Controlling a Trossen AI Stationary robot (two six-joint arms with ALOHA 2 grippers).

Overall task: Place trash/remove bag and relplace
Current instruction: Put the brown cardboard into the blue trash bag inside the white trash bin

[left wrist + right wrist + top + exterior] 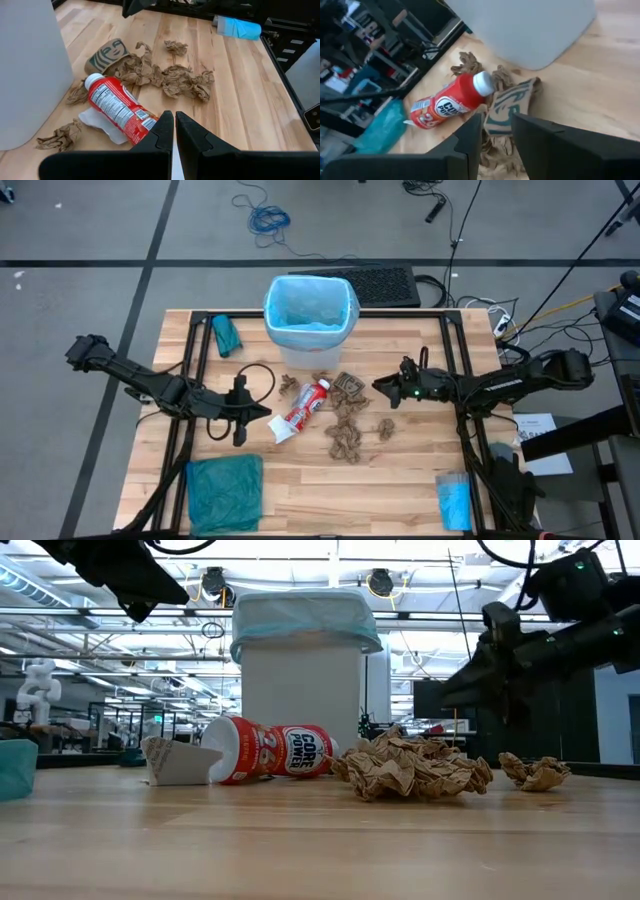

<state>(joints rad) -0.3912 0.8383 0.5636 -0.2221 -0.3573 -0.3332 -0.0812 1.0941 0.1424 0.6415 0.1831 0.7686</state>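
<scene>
The red-and-white drink bottle (305,409) lies on its side near the middle of the worktop (400,490), its white cap pointing toward the far edge and its other end resting on a small white scrap (281,433). Crumpled brown paper scraps (349,425) are scattered just beside it toward the right edge, with one flattened brown sleeve bearing a green logo (507,107) close to the cap. Beyond them, at the middle of the far edge, stands the white bin (311,311), lined with the light blue bag (311,305), whose rim is folded over the top. The right gripper (383,387) hangs low just right of the scraps, its jaws slightly spread above the brown sleeve and pinching nothing. The left gripper (239,428) hovers just left of the bottle, its jaws pressed together and empty. A darker teal-green plastic bag (224,493) lies flat near the front left corner, a small bundle of the same colour (227,333) sits left of the bin, and a bright blue roll (454,500) rests near the front right corner.
</scene>
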